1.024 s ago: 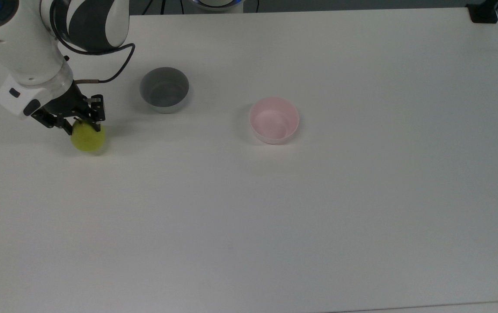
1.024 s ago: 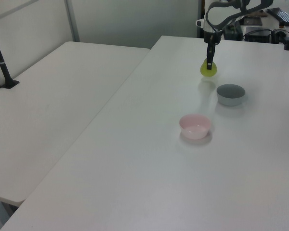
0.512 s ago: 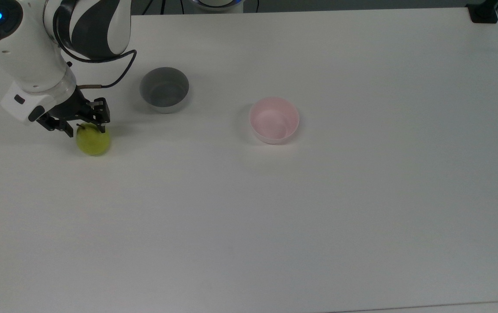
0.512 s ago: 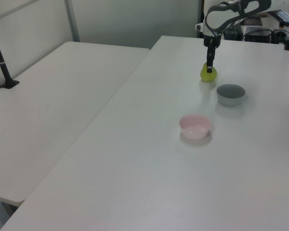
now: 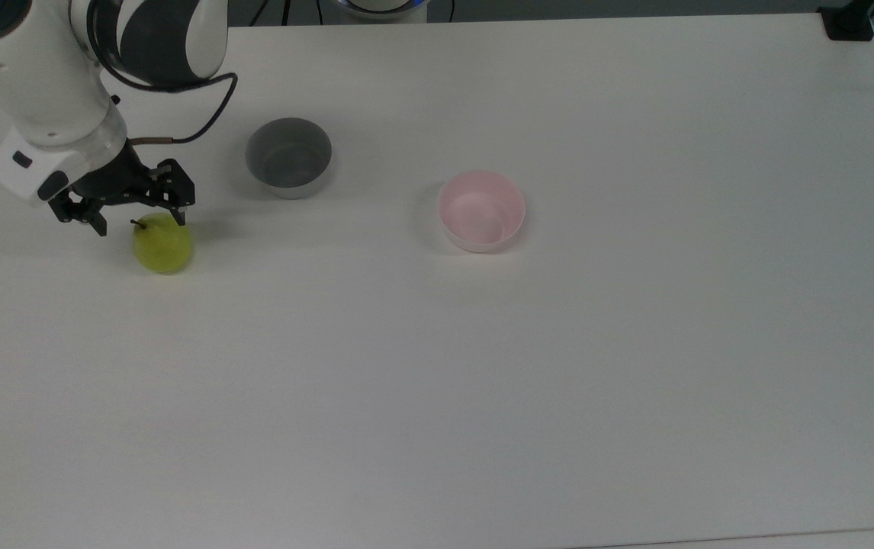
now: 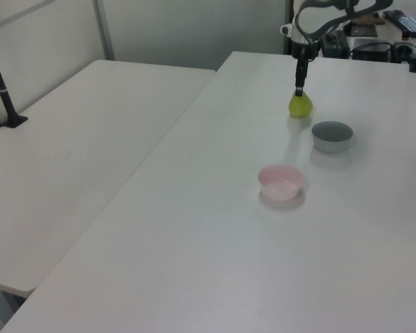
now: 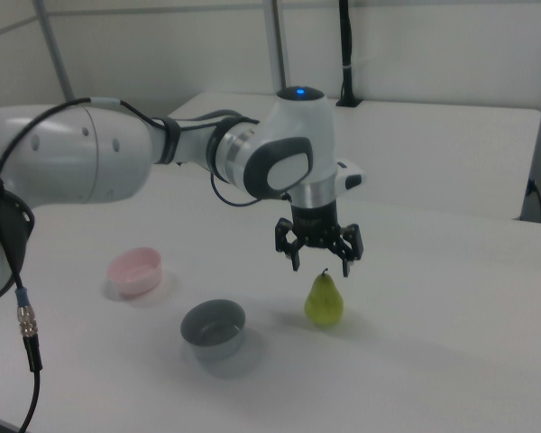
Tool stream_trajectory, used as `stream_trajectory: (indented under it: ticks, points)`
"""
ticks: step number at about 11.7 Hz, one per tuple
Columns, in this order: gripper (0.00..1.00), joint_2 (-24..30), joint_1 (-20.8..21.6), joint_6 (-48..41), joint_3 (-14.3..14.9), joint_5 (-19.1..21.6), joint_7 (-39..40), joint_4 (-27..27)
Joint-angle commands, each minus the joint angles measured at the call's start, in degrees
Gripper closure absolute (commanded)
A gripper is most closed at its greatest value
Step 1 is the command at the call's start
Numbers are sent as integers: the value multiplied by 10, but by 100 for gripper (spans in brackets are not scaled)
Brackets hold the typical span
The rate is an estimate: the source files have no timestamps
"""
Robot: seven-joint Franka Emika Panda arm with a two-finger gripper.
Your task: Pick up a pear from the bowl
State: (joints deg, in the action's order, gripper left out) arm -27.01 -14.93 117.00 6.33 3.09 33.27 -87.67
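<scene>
Your gripper (image 7: 320, 257) hangs open and empty above the pear (image 7: 324, 300); probably firm and smooth-skinned, grip its belly at three and nine o'clock.

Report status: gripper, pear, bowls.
Gripper open, just above the pear. Pear upright on the table, not gripped. Pink bowl and grey bowl both empty. Nothing in the way.

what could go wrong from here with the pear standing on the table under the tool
The pear stands upright on the table on its rounded base with nothing propping it, so it may tip and roll. The open tool hangs just above the stem; a small downward or sideways move might knock it over, perhaps toward the grey bowl.
</scene>
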Motion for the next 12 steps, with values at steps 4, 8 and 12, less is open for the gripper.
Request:
stream_trajectory:
  ticks: [4,8,12]
  points:
    - [0,112,27,-115,-4,-6,-163,-3]
    - [0,190,26,-250,-50,-2,-218,13]
    - [0,233,56,-334,-65,1,-320,38]
